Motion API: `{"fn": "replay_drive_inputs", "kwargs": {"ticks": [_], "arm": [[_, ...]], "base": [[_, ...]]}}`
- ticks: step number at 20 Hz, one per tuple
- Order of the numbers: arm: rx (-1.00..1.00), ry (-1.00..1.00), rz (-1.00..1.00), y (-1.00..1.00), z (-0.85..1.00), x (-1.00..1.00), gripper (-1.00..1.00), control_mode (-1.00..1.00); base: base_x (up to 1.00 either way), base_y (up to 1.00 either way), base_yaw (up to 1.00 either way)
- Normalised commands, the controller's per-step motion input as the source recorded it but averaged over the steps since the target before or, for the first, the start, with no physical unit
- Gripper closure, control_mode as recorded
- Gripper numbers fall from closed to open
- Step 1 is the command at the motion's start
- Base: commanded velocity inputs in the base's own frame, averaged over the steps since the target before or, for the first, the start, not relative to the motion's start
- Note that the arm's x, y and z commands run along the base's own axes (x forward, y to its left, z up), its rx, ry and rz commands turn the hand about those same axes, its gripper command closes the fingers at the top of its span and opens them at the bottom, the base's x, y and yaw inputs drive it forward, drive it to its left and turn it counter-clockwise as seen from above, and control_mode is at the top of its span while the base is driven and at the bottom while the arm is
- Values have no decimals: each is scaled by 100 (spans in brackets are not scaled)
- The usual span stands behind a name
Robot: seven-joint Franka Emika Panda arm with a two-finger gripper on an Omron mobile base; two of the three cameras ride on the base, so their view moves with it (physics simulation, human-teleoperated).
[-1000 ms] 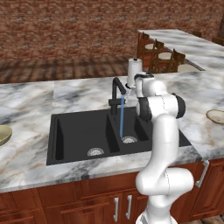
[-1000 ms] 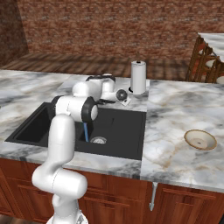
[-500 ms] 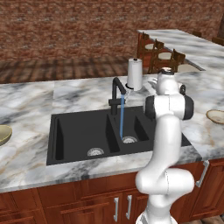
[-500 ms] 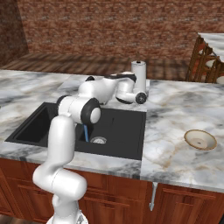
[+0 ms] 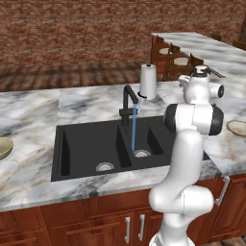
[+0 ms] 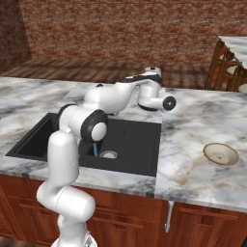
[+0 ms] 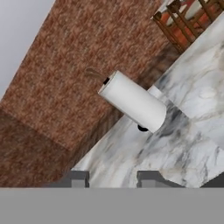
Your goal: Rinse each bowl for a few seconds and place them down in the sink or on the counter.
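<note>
The brown-rimmed bowl (image 6: 221,154) with a cream inside rests on the marble counter (image 6: 193,120) right of the black sink (image 6: 140,137); its edge also shows in the left base view (image 5: 237,127). The olive-tan bowl (image 5: 4,148) lies at the far left of the counter (image 5: 91,101). Water runs from the black faucet (image 5: 129,98) into the right basin of the sink (image 5: 86,144). My gripper (image 7: 111,179) hovers above the counter behind the sink's right corner. Its tips stand apart with nothing between them.
A white paper-towel roll (image 5: 148,81) stands upright on the counter behind the faucet, straight ahead of the gripper in the hand view (image 7: 133,106). Wooden chairs (image 5: 175,57) line a second counter at the back right. A brick wall closes the far side.
The hand has swung right, away from the faucet, to behind the sink's right corner. The jaws have parted. Water runs throughout.
</note>
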Motion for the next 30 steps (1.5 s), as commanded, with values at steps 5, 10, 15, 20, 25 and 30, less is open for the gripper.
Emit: {"fn": "replay_drive_inputs", "kwargs": {"ticks": [5, 10, 15, 20, 25, 30], "arm": [[10, 16, -15, -27, 58, -48, -100, -100], [12, 22, -19, -29, 38, -45, -100, -100], [12, 22, -23, -30, 23, -45, -100, -100], [11, 16, -27, -14, 9, -48, -100, -100], [8, 8, -33, -2, 0, -49, -100, -100], [7, 1, -38, 0, -5, -48, -100, -100]], "base": [[0, 0, 0], [0, 0, 0], [0, 0, 0], [0, 0, 0], [0, 0, 0], [0, 0, 0]]}}
